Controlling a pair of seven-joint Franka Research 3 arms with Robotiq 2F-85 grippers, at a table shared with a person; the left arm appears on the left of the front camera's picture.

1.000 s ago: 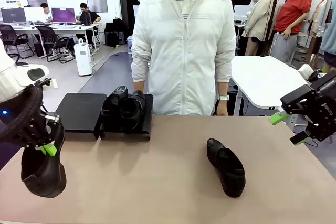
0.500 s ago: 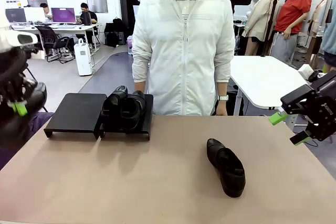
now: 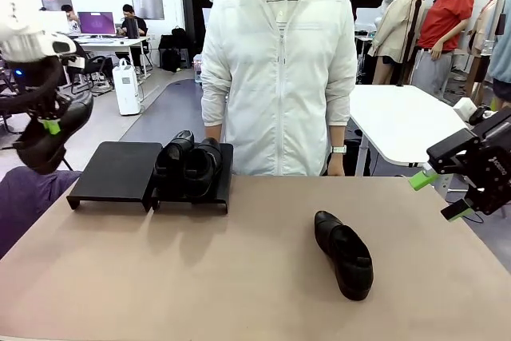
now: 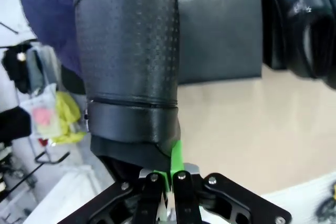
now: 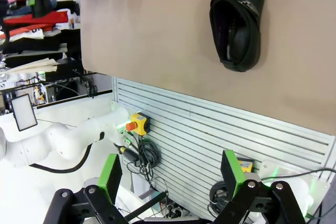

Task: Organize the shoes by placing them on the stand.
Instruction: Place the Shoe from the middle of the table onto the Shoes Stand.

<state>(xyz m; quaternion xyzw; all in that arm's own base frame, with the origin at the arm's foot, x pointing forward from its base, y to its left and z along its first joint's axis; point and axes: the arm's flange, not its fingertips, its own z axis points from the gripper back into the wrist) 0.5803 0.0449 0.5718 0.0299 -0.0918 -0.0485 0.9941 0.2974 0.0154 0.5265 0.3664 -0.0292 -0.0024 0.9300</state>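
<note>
Shoes, task judged about half done: closed left jaws pinch one shoe (image 4: 126,66) by its rim, aloft beside the stand's bare left platform (image 3: 120,169); two shoes (image 3: 189,165) fill the right platform (image 3: 227,185) — a fourth shoe (image 3: 343,255) lies on the tabletop (image 3: 200,277), right jaws open, well apart from it.

Two black leather loafers (image 3: 190,167) sat on right matte-black platform (image 3: 227,177). Third loafer (image 3: 343,255) lay right, nearer, on tan tabletop (image 3: 200,277).

Tan table (image 3: 200,277), 2 black stand platforms (image 3: 120,169) far left, 1 loafer (image 3: 343,255) right of centre
</note>
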